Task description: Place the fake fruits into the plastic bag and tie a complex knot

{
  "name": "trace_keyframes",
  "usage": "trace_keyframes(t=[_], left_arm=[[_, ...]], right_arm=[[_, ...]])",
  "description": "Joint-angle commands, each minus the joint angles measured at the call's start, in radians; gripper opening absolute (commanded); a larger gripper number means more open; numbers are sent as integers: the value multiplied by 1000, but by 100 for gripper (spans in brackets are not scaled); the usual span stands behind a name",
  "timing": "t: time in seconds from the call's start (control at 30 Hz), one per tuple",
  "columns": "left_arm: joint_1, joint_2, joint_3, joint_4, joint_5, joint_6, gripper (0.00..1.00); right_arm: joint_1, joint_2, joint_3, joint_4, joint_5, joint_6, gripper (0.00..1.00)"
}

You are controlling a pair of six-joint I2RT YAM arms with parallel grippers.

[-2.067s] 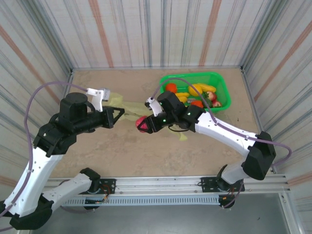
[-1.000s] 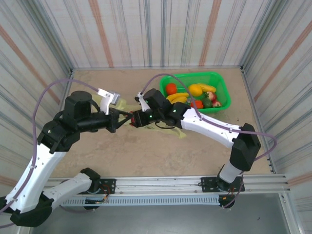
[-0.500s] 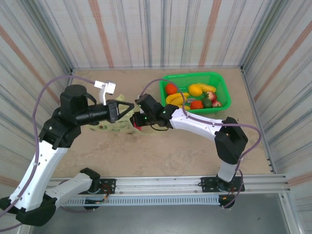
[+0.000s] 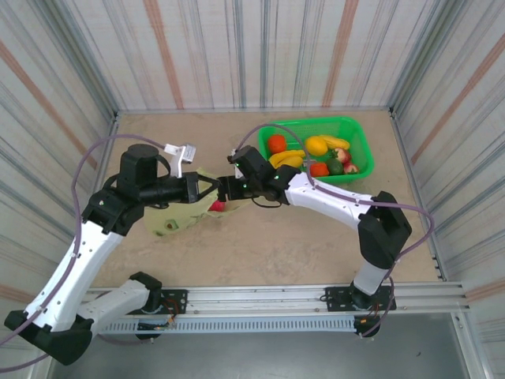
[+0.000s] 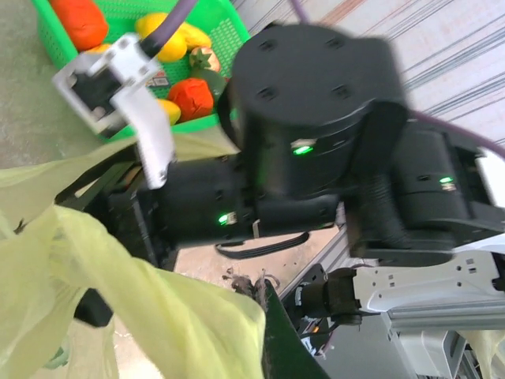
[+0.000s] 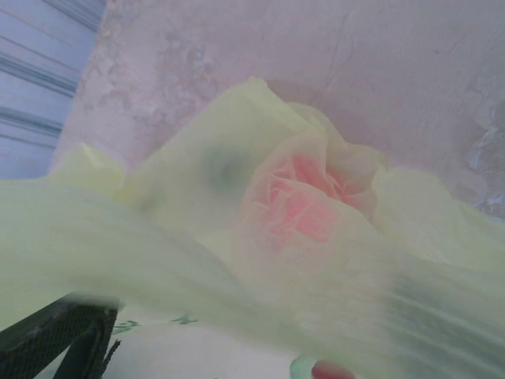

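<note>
Top view: left jaws shut on the rim of the plastic bag (image 4: 175,219), holding its mouth toward the right; right jaws just at that mouth, gap impossible to tell; one red fruit (image 4: 217,207) inside, just below them; other fake fruits (image 4: 316,146) in the green basket (image 4: 316,120), nearer the right arm (image 4: 331,201). Left wrist: bag pinched close to camera. Right wrist: red fruit pink through the bag, straight ahead; likely next, back to the basket.

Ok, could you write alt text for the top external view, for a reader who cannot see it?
Over a yellow-green plastic bag lying on a table, the robot's left pincer pinches the bag's raised edge, and the right pincer is at its mouth, beside a red fruit. A green basket of other fake fruits stands behind, to the right.
</note>
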Motion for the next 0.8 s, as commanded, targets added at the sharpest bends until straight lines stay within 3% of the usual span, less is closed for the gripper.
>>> trace_keyframes(t=[0.0, 0.13, 0.4, 0.53, 0.67, 0.77], left_arm=[[8, -21, -22, -17, -11, 28, 0], [8, -21, -21, -52, -82, 44, 0], [11, -3, -17, -52, -168, 27, 0], [16, -20, -1, -60, -177, 39, 0], [30, -23, 23, -77, -169, 54, 0], [31, -17, 32, -88, -166, 66, 0]], right_arm=[[-25, -49, -26, 26, -80, 21, 80], [-41, -81, -19, 68, -239, 47, 70], [-51, -205, -21, -29, -253, 7, 52], [-65, -292, -41, -55, -249, -26, 51], [-140, -330, -32, -117, -217, -64, 55], [-213, -302, -16, -185, -111, -120, 66]])
